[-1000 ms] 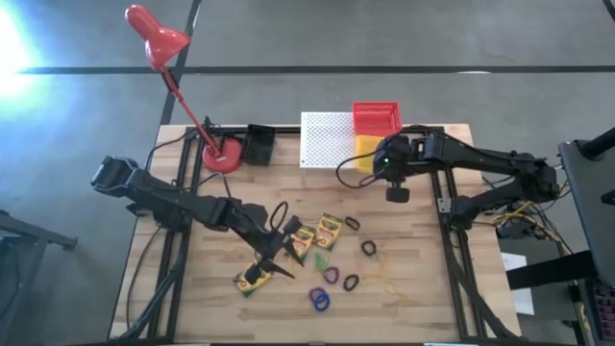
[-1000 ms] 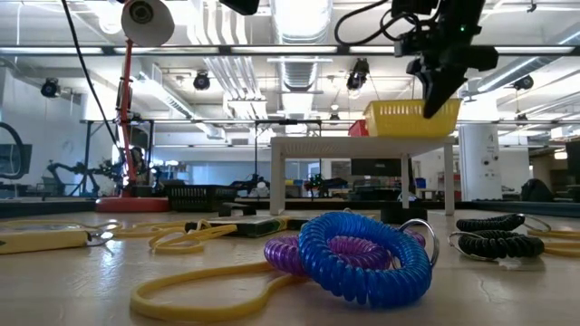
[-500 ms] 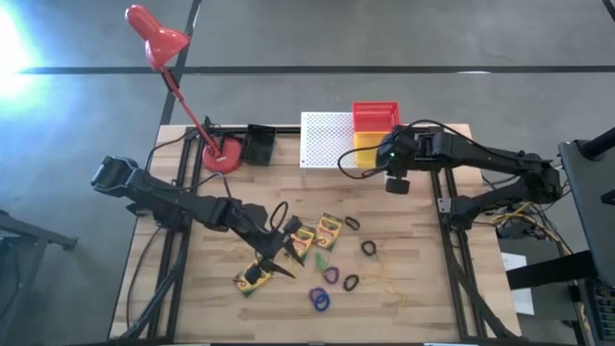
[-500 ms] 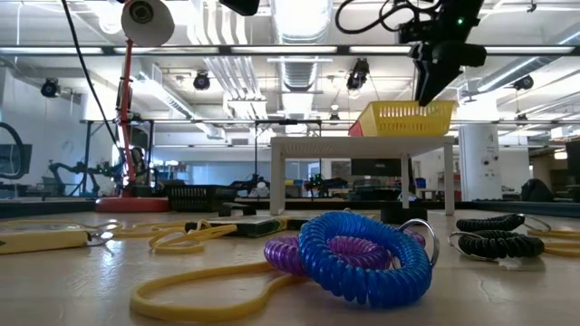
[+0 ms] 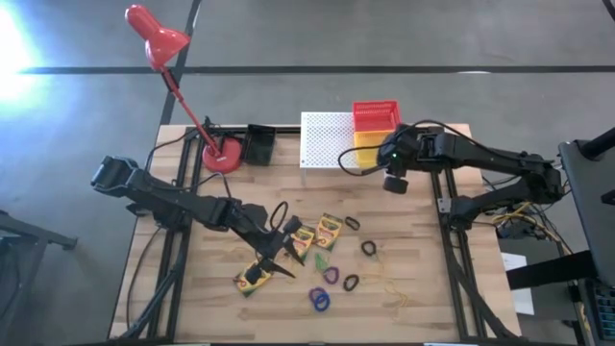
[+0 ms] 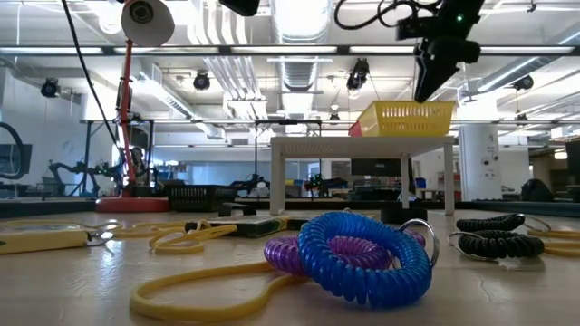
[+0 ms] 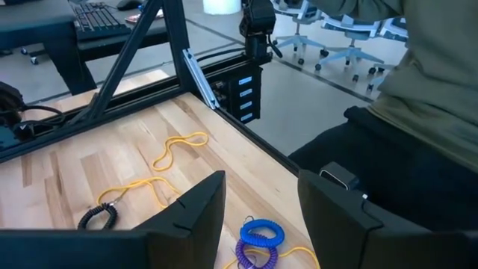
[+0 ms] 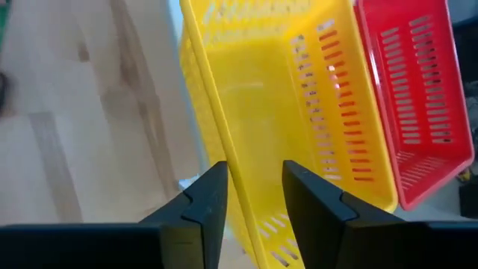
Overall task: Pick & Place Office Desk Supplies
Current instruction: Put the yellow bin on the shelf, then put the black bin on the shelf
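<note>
Crayon boxes [image 5: 317, 236], rings [image 5: 319, 299], bands [image 5: 394, 291]: loose near my left gripper [image 5: 284, 252], jaws apart, empty. Right gripper [image 5: 392, 183] beside yellow basket [image 5: 366, 151], parted, empty.

yellow basket [image 8: 299, 112] beside red basket [image 8: 418, 97]; blue coil ring [image 6: 358, 254] on purple coil ring [image 6: 288, 254].

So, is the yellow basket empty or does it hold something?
Empty, as far as shown: the right wrist view shows the yellow basket with a bare floor.
</note>
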